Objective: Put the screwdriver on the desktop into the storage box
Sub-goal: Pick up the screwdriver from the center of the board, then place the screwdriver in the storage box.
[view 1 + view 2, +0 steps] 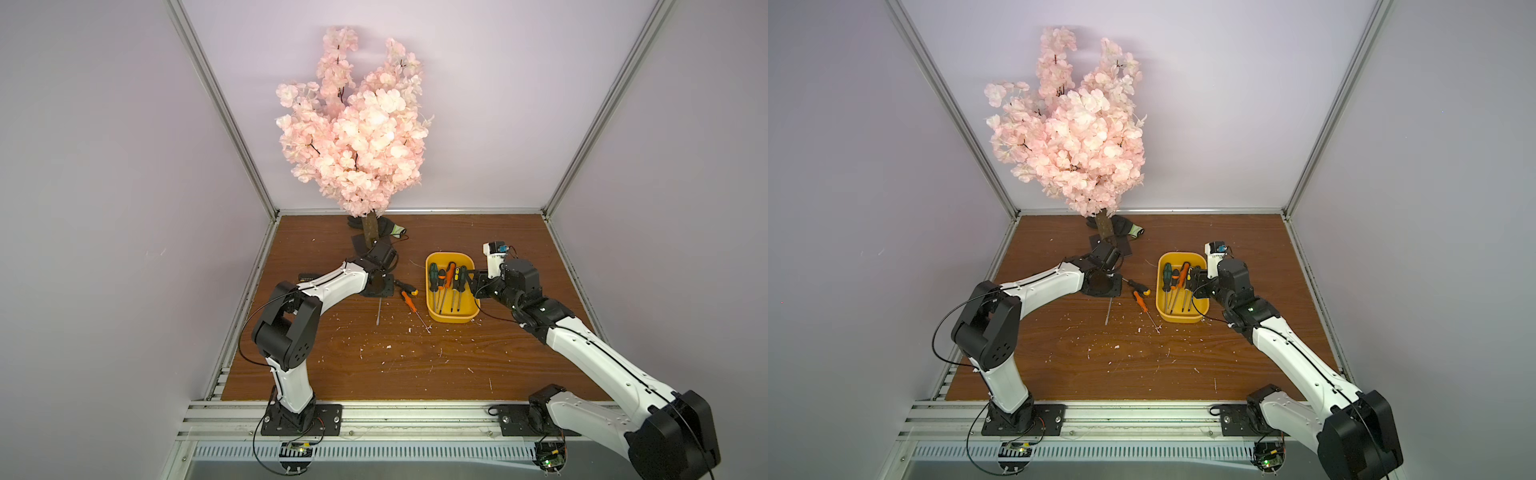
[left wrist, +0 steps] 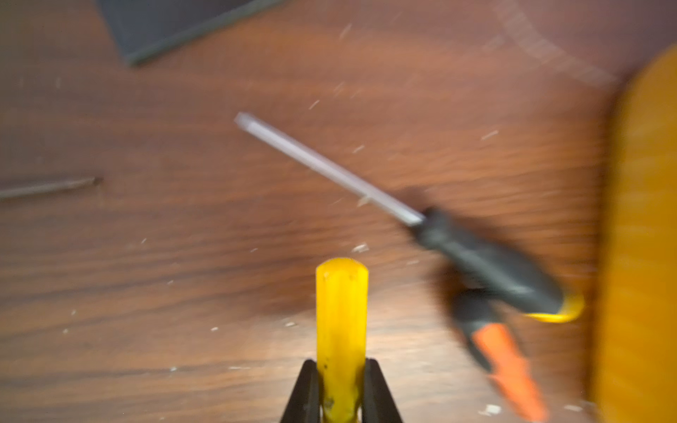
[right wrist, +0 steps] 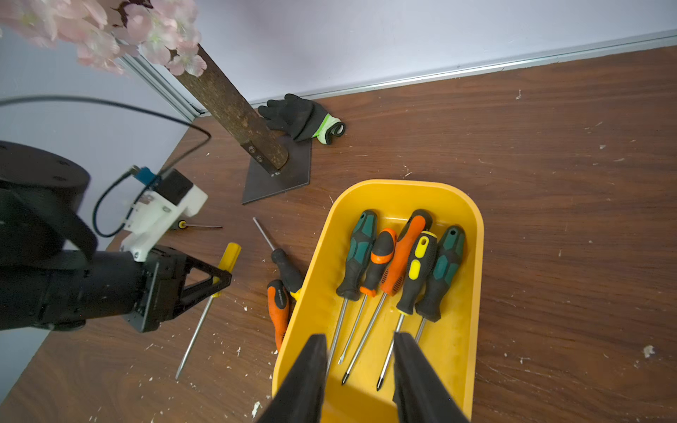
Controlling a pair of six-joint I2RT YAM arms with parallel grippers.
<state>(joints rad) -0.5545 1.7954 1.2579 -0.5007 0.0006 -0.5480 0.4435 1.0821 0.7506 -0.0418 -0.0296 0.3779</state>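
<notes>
1. Count inside the yellow storage box (image 3: 474, 234): five screwdrivers (image 3: 403, 252) lying side by side. That's two green-and-black, two orange and one black-and-yellow.
2. Out on the worktop (image 1: 415, 365) there's a yellow-handled screwdriver (image 2: 341, 311). A black-handled screwdriver (image 3: 287, 269) and an orange-handled screwdriver (image 3: 277, 305) lie just beside the box wall. A small screwdriver (image 3: 182, 224) is mostly hidden behind the left wrist camera.
3. Left hand (image 3: 221, 280) is clenched on the yellow handle.
4. Right hand (image 3: 361, 362) hangs over the box with its jaws apart and nothing in them.
5. One blossom tree (image 1: 357, 137), one black glove (image 3: 300, 115).
6. There's print on the orange handle, but it's too small to read.
</notes>
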